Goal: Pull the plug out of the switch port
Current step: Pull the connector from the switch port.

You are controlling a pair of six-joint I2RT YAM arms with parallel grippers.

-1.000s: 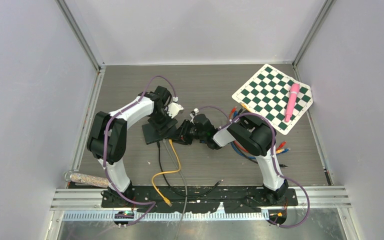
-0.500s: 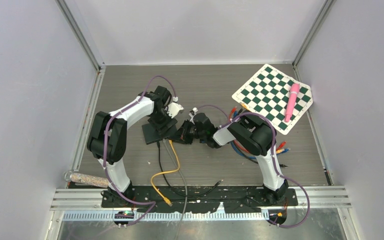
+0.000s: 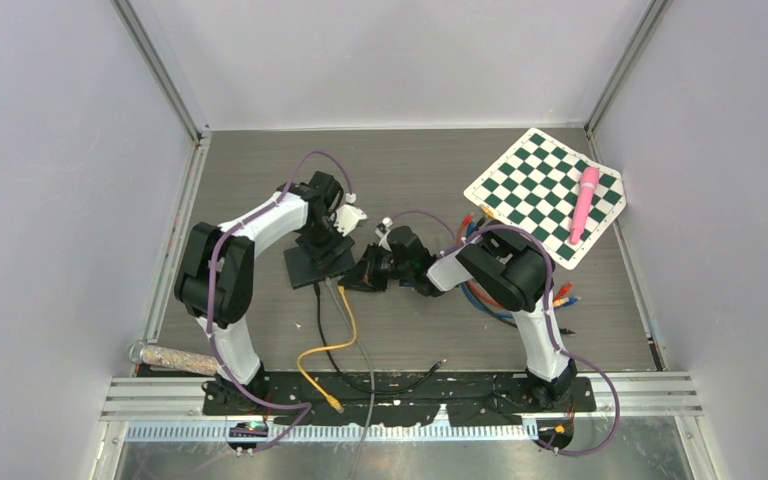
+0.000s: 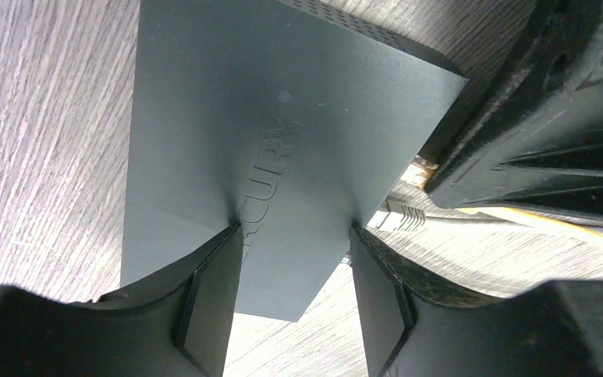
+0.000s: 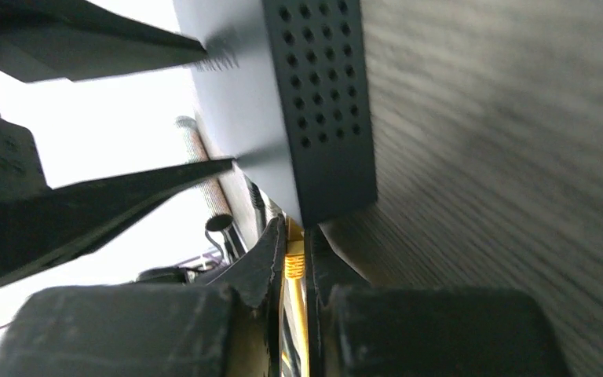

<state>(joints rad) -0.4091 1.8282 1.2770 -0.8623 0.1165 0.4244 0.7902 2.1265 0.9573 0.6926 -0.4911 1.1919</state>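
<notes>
Right wrist, R hand pinching yellow plug

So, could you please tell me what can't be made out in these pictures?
- Top view: the ports of the switch, hidden under the right gripper.
- Right wrist view: the yellow plug, only a sliver between the closed fingers; whether it is seated cannot be told.
- Left wrist view: the switch's embossed name, partly covered by fingers of the left gripper.
</notes>
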